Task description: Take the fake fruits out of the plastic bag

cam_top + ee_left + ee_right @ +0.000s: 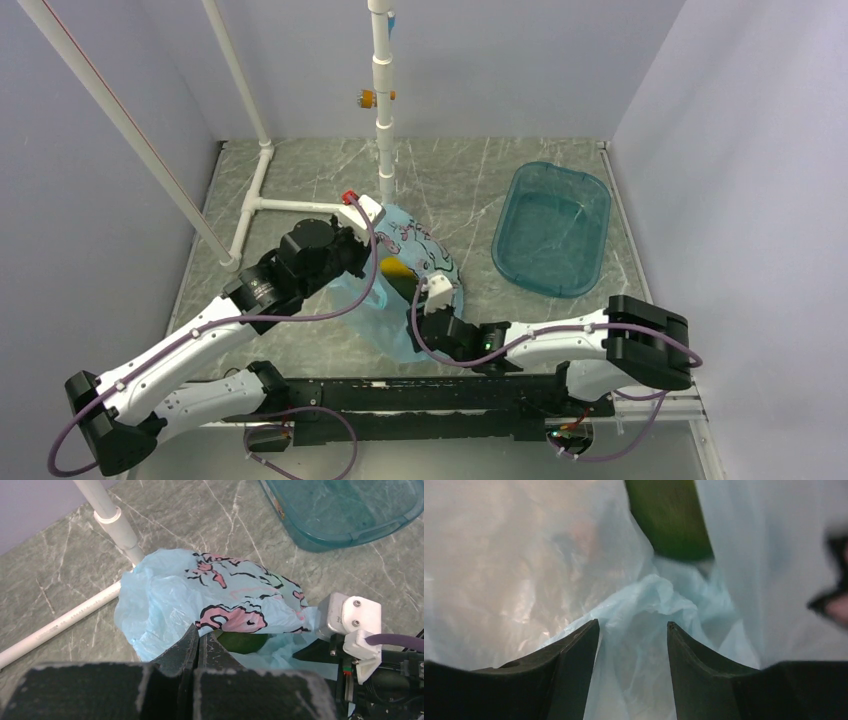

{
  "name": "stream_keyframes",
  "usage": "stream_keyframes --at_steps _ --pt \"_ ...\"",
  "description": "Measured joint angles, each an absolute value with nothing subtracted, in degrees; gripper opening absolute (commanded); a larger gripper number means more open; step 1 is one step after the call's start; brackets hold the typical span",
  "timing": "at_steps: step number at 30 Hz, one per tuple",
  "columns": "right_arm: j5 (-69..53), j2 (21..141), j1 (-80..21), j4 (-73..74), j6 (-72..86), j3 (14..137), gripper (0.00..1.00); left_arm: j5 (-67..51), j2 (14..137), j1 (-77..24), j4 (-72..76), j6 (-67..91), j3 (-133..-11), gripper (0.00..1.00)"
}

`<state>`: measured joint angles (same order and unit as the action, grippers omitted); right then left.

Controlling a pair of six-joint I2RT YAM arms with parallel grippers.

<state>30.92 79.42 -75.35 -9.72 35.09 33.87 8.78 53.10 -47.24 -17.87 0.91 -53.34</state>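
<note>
The light blue plastic bag (170, 595) with a pink and black print lies crumpled mid-table, its mouth toward the arms. My left gripper (199, 631) is shut on the bag's printed upper edge and holds the mouth up. Under that edge a dark green fruit (242, 641) shows. My right gripper (633, 625) is open inside the mouth, with loose bag film (644, 595) between its fingers and the dark green fruit (669, 520) just ahead of them. From above, a yellow-orange fruit (395, 268) shows in the bag (425, 245), between the left gripper (372, 252) and the right gripper (432, 300).
A rigid teal tub (552, 228) stands to the right of the bag. A white pipe frame (384, 130) rises just behind the bag, with a pipe along the table (60, 622) to its left. The right arm's white wrist mount (350, 617) sits close beside the bag.
</note>
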Motion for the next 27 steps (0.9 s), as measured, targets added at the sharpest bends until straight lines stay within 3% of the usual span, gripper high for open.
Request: stream_keyframes --at_steps 2,4,11,18,23,27 --pt "30.50 79.37 -75.18 -11.75 35.70 29.41 0.45 9.65 53.12 -47.31 -17.89 0.95 -53.34 0.00" --pt "30.39 79.02 -75.13 -13.28 37.23 25.78 0.44 10.46 53.12 -47.35 -17.93 1.13 -53.34 0.00" --pt "30.74 74.65 -73.25 -20.14 44.07 16.73 0.49 10.33 53.89 -47.44 -18.00 1.15 -53.34 0.00" --pt "27.73 73.47 -72.55 -17.65 46.30 18.39 0.54 8.58 54.17 -47.53 -17.65 1.08 -53.34 0.00" --pt "26.17 62.26 -74.19 -13.26 48.21 19.00 0.67 7.18 54.17 -47.86 -17.10 1.08 -53.34 0.00" --pt "25.96 55.51 -74.19 -11.92 49.06 19.20 0.70 6.37 54.17 -48.03 -17.08 1.08 -53.34 0.00"
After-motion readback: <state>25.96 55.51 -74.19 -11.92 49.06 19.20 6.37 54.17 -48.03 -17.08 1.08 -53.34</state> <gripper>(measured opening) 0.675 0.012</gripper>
